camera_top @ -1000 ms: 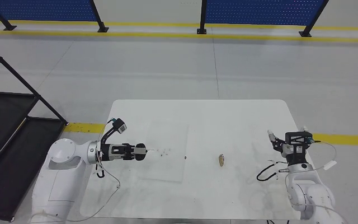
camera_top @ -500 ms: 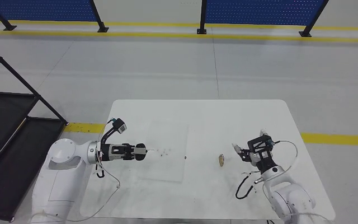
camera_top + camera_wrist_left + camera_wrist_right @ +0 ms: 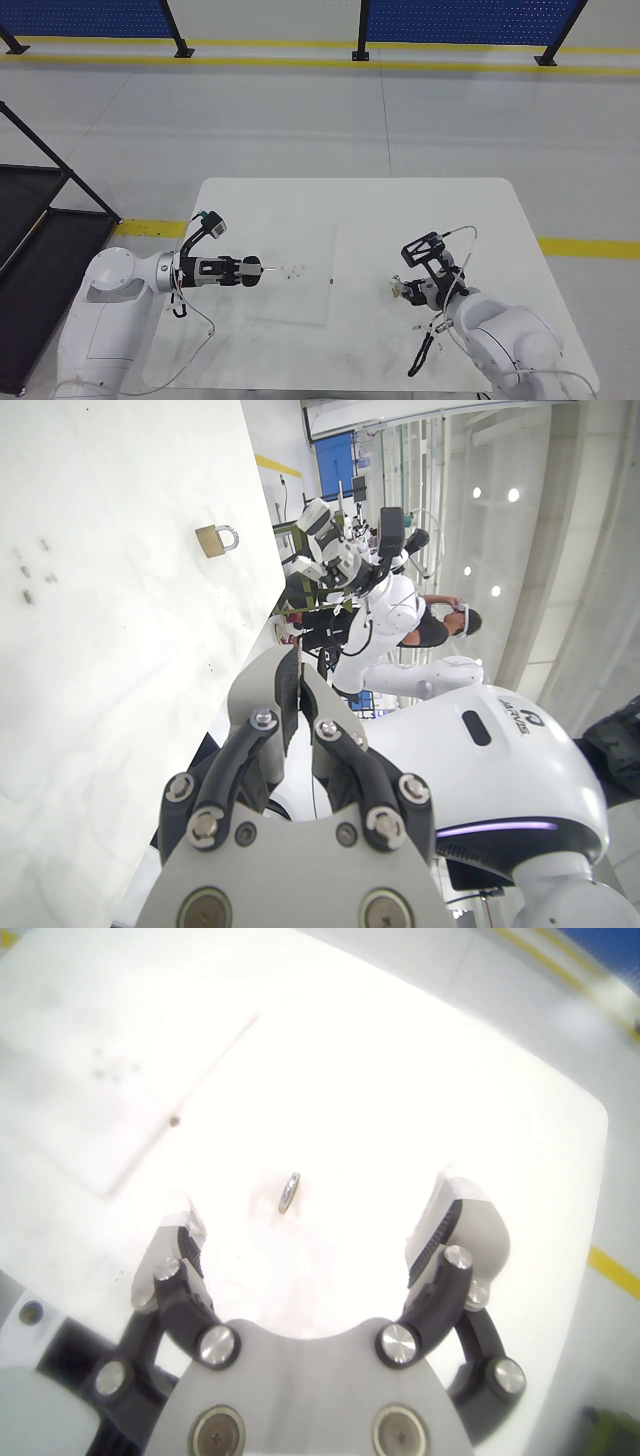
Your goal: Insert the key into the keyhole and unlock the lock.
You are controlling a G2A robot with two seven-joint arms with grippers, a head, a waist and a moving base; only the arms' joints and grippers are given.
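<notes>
Left gripper (image 3: 298,670) is clamped tight on a small thin silver metal key (image 3: 299,649). The blade is pinched between the black ribbed pads (image 3: 285,685), with the tip just poking out past them. The gripper sits over the left part of the white rounded-corner bench (image 3: 450,210), near the left edge, pointing across toward the right edge. Brass padlock with a silver shackle (image 3: 397,286) is about mid-bench, a bit toward the right edge, well apart from the key. It reads narrow and edge-on from above and from the right wrist, but face-on from the left wrist, so it looks to be up on its side. Can't tell which way the keyhole faces. Right gripper (image 3: 320,1210) is spread wide with nothing in it, well above the bench just beside the padlock, on the side toward the right edge. The padlock lines up between the two fingertips, just ahead of them, touching neither. Thin white rectangular sheet (image 3: 300,300) lies flat on the left half of the bench. A cluster of dark specks (image 3: 292,270) sits on it just ahead of the key tip, and one small dark dot (image 3: 331,282) is at the sheet's right border.
</notes>
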